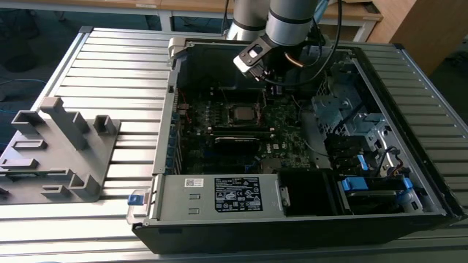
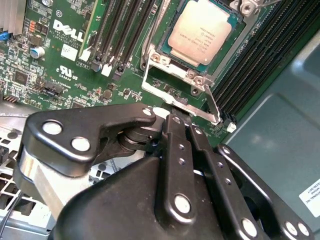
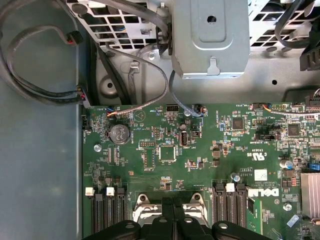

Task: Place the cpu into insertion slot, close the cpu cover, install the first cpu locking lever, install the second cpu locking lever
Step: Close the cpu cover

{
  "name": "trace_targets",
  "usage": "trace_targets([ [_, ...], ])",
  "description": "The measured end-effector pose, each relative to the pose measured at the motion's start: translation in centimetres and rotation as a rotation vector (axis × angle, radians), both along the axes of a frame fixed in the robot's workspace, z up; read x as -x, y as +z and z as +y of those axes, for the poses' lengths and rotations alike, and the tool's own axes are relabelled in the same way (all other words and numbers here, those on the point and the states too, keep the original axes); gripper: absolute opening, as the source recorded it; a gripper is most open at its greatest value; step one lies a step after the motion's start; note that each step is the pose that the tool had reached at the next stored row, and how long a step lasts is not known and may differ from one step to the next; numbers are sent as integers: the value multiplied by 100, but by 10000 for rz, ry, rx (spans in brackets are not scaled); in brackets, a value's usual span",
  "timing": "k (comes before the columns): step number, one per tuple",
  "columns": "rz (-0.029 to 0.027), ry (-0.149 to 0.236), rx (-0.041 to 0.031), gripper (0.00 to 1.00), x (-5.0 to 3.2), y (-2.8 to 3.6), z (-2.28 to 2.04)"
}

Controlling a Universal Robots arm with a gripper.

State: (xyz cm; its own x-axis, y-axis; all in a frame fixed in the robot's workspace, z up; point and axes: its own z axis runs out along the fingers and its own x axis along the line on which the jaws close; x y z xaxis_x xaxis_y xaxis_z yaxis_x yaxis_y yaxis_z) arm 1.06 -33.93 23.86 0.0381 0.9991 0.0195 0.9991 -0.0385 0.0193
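Cpu (image 2: 200,32), dull silver top facing up, lies seated in the insertion slot (image 1: 244,113) near the middle of the green motherboard (image 2: 60,60), inside an open computer case (image 1: 164,137). The cpu cover (image 2: 175,100) stands swung up off the chip at the slot's edge. The gripper (image 2: 182,122) hangs just beside the cover, fingers clenched together; whether they touch it cannot be told.

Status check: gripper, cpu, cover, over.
Gripper shut, tips at the cover edge. Cpu in slot. Cover open, tilted up. No obstruction seen.
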Motion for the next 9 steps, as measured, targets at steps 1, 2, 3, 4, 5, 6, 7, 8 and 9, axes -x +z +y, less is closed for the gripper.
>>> trace_targets([
  [1, 0, 0, 0, 11, 2, 0, 0],
  [2, 0, 0, 1, 11, 3, 0, 0],
  [3, 0, 0, 1, 11, 11, -1, 0],
  [4, 0, 1, 0, 11, 13, -1, 0],
  [5, 0, 1, 0, 11, 13, -1, 0],
  [6, 0, 1, 0, 11, 13, -1, 0],
  [7, 0, 1, 1, 11, 13, -1, 0],
  [8, 0, 1, 0, 11, 13, -1, 0],
  [9, 0, 1, 0, 11, 13, -1, 0],
])
